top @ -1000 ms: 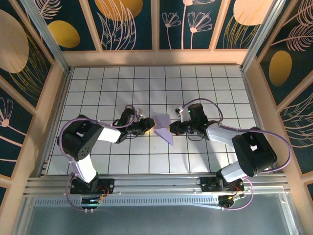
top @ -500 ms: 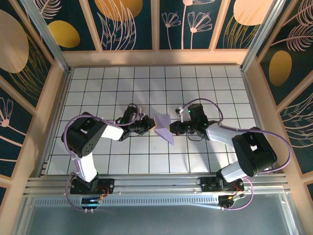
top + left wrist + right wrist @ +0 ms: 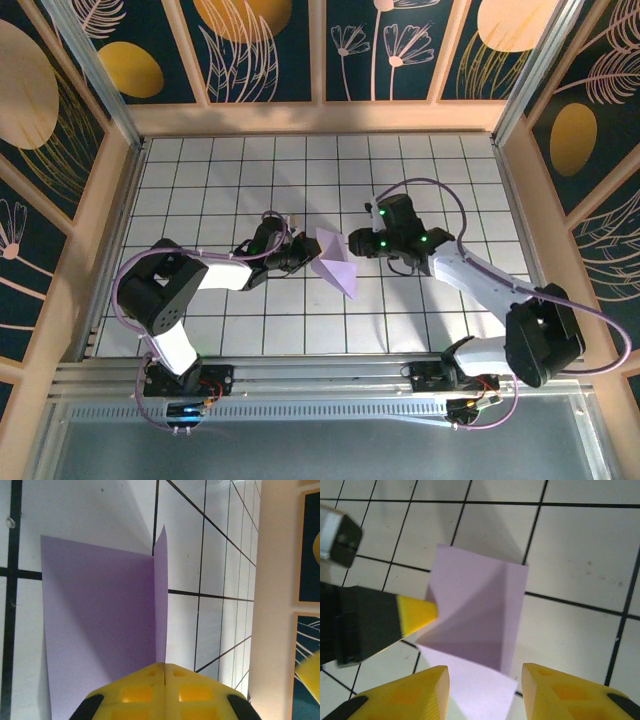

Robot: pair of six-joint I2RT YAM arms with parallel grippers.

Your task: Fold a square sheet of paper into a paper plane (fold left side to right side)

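White grid tiles cover the table (image 3: 200, 200), which is fenced by wood-framed walls (image 3: 250, 40) painted dark blue with gold and pink plants.

From its base at the near left, the left arm (image 3: 160, 290) bends its elbow out to the left and lays its forearm low across the tiles, reaching right toward the middle. The right arm (image 3: 480, 275) rises from the near right, with its elbow far out to the right and its forearm slanting up and left toward the same spot.

The left gripper (image 3: 300, 256) is pinched closed on the left edge of the sheet of paper (image 3: 335, 265). Its wrist camera shows the yellow fingers (image 3: 135, 692) pressed together and a flap of paper standing upright from the seam between them. The right gripper (image 3: 352, 243) hangs just over the paper's right side with its jaws apart, holding nothing.

The lavender paper lies partly folded near the table's centre, between the two grippers. From above, its long axis runs from far left to near right, narrowing to a point at the near right end.
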